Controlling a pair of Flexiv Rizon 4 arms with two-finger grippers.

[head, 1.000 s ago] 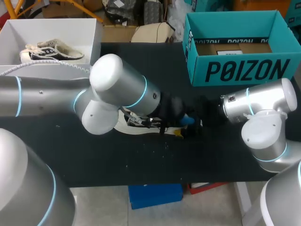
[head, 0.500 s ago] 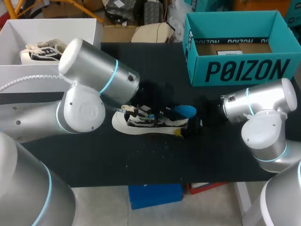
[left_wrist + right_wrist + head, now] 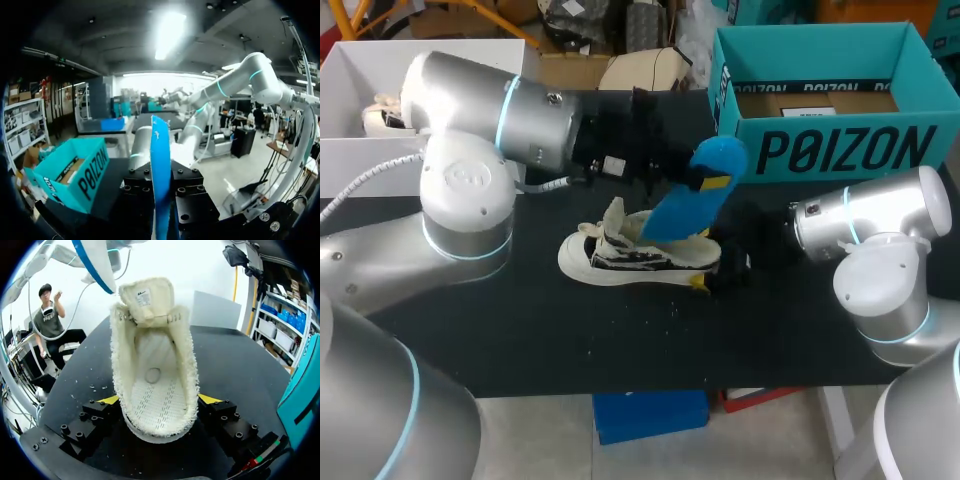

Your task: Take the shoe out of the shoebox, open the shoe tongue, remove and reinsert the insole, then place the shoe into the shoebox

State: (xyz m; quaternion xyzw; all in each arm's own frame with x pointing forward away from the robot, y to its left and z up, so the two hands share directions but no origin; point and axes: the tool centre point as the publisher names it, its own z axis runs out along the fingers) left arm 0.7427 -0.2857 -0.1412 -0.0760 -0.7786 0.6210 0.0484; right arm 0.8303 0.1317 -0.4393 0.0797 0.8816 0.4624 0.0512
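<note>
A white and black shoe (image 3: 638,256) lies on the black table (image 3: 620,340), its tongue pulled up. Its inside is bare in the right wrist view, where the shoe (image 3: 155,375) sits heel-first between the fingers. My right gripper (image 3: 715,272) (image 3: 159,400) is shut on the heel, a yellow tip pressed to each side. A blue insole (image 3: 692,195) hangs above the shoe with my left gripper (image 3: 705,178) shut on its upper end. In the left wrist view the insole (image 3: 161,165) stands edge-on between the jaws of the left gripper (image 3: 161,205). The insole (image 3: 92,262) also shows beyond the shoe's tongue.
The open teal shoebox (image 3: 830,150) (image 3: 80,172) stands at the back right, seen as well beside the left gripper. A white box (image 3: 430,60) at the back left holds another shoe (image 3: 382,112). The left arm's elbow (image 3: 465,190) hovers over the table's left part.
My left arm has drawn the blue insole out of the shoe and lifted it up and back, its elbow swinging toward the left. The right gripper and shoe have stayed put.
</note>
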